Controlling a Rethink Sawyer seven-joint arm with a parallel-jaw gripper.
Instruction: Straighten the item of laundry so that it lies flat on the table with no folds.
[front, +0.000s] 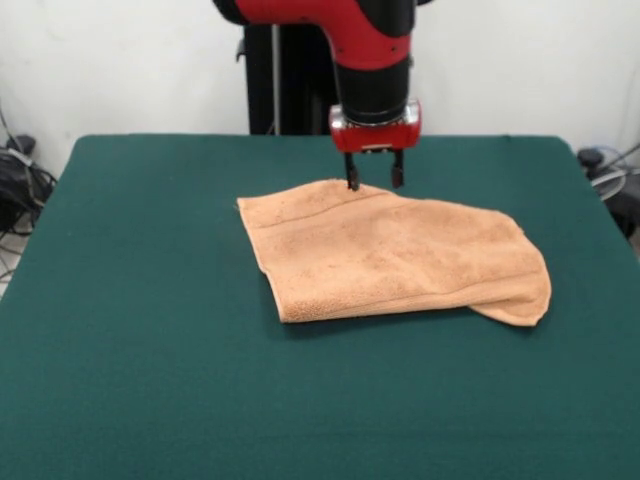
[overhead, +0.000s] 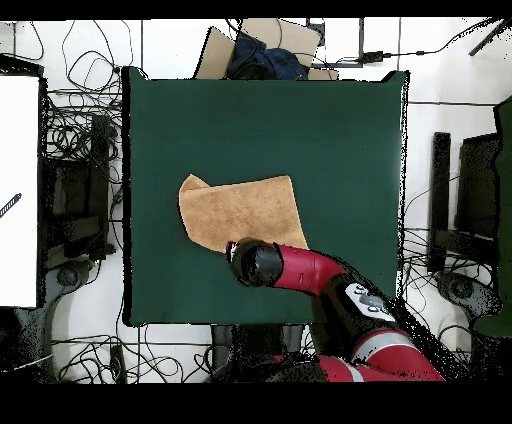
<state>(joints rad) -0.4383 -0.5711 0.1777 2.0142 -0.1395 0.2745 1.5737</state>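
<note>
The peach-orange towel lies on the dark green table, folded over on itself, with a rolled fold at its right end in the front view. It also shows in the overhead view, left of centre. My gripper hangs from the red arm over the towel's far edge. Its two black fingers are apart and point down, with the tips at the cloth's edge. They hold nothing. In the overhead view the arm's head hides the gripper and the towel's near edge.
The table has bare green felt on all sides of the towel. Cables and equipment lie on the floor around the table. A cardboard box sits beyond the table's far edge in the overhead view.
</note>
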